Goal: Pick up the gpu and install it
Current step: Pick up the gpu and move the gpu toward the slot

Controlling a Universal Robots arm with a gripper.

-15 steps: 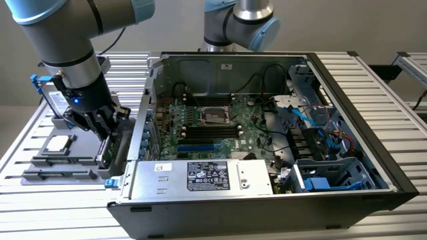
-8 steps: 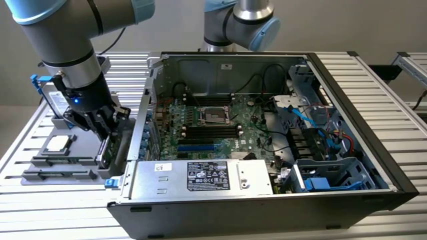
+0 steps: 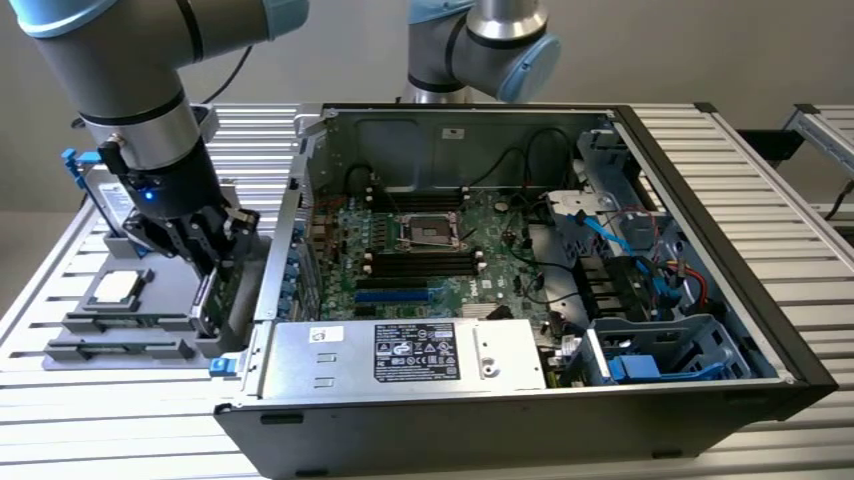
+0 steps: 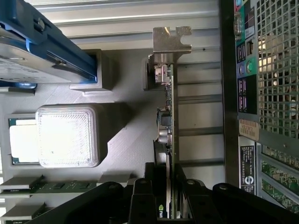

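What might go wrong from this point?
1. The gripper holds the thin gpu by one edge, so it may tilt or slip.
2. The silver bracket stands close to the computer case wall and might catch on it.
3. Loose cables over the motherboard might snag the card.

The gpu (image 3: pixel 204 300) (image 4: pixel 171 116) is seen as a thin card stood upright on its long edge. It is placed just outside the computer case (image 3: pixel 534 440), close beside and parallel to that case's outer wall on the exterior view's left. Its green board is presented edge-on, with a silver end bracket at one end. It is clamped by the gripper (image 4: pixel 170 186).
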